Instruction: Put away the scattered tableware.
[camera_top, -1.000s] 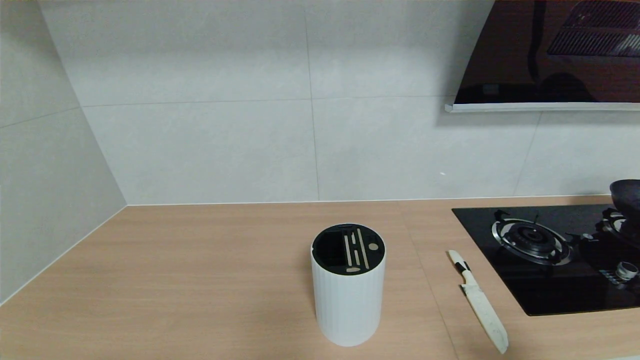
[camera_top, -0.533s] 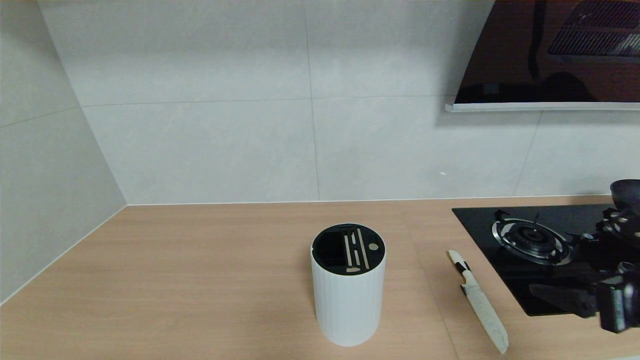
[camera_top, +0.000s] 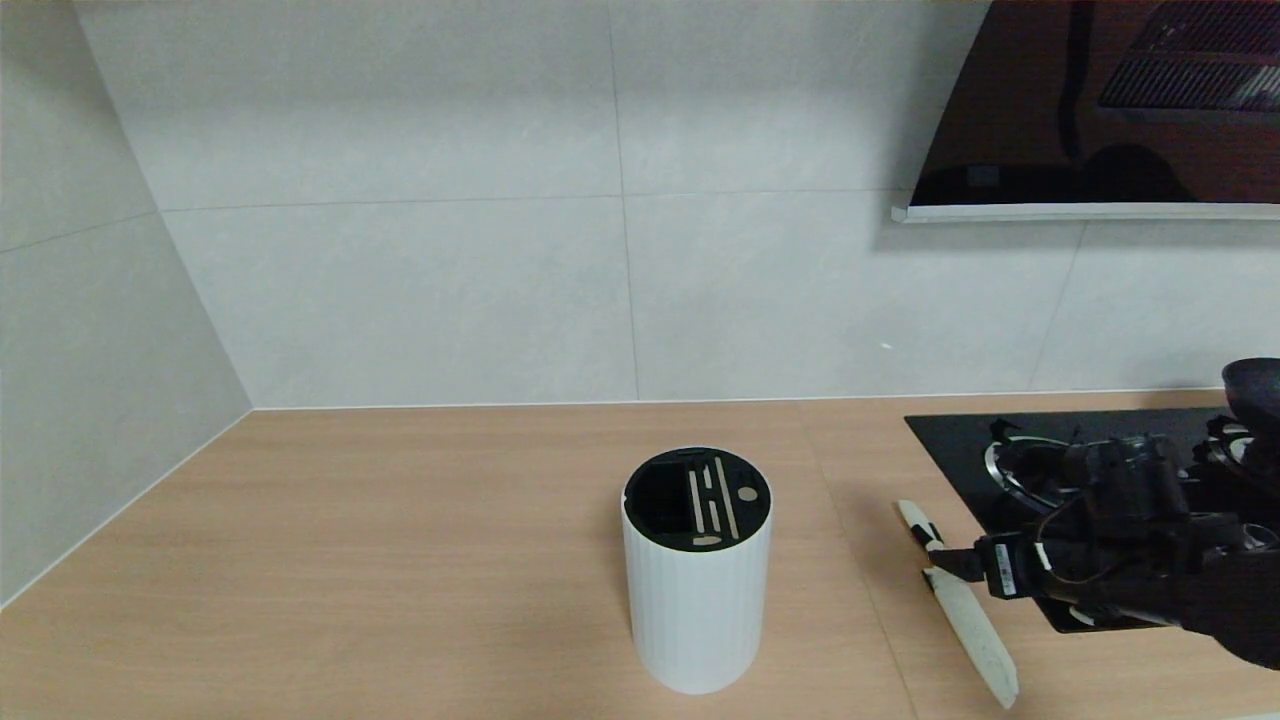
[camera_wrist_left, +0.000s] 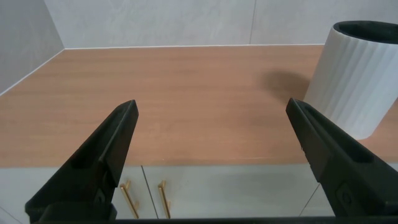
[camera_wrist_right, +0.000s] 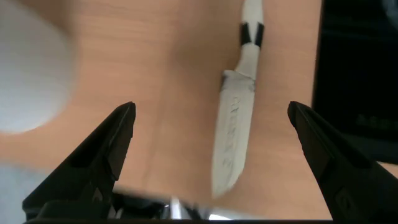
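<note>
Hovered with right gripper (camera_wrist_right: 211, 118) spread wide over white knife (camera_top: 970, 620), flat on countertop (camera_top: 400, 560) at lower right of head view; held left gripper (camera_wrist_left: 211, 118) equally spread near white holder (camera_top: 697, 590).

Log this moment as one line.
right tool: open, over knife | left tool: open, empty | knife: flat on counter, between holder and stove | holder: upright

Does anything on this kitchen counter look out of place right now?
Yes: a white knife lies loose and slanted on the wooden countertop, between the black gas hob and the white ribbed cylindrical holder, whose slots look empty. The open right gripper is over it.
</note>
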